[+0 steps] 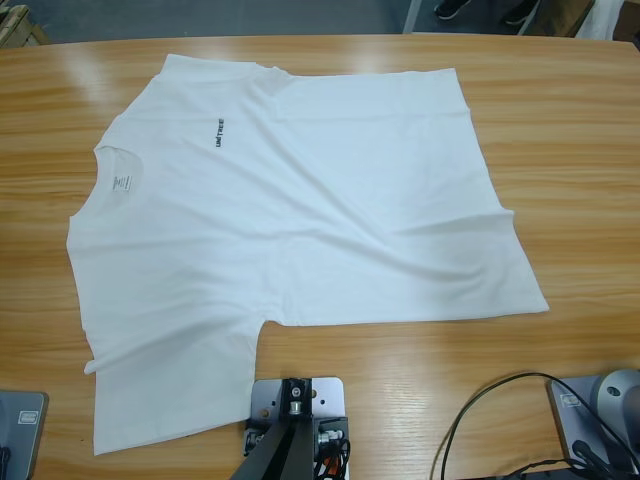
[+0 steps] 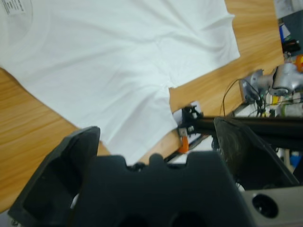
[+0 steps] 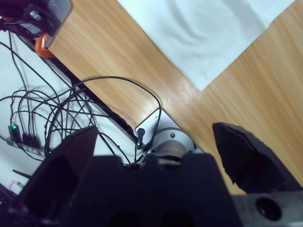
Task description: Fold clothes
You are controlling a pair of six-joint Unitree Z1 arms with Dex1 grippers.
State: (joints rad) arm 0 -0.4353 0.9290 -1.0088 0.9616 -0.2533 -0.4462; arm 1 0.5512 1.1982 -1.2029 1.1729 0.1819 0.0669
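The clothes are one white T-shirt lying flat, front up, on the wooden table. Its neck with the label points left and its hem lies at the right. Small dark lettering sits on the chest. One sleeve reaches toward the near table edge. Neither gripper shows in the high view. My left gripper hangs open short of that sleeve end of the T-shirt, holding nothing. My right gripper is open and holds nothing, above the near table edge, apart from a corner of the T-shirt's hem.
Black cables loop over the near right of the table beside a silver arm base. More cables hang below the table edge, and an orange clamp grips it. Bare wood surrounds the shirt at the right and front.
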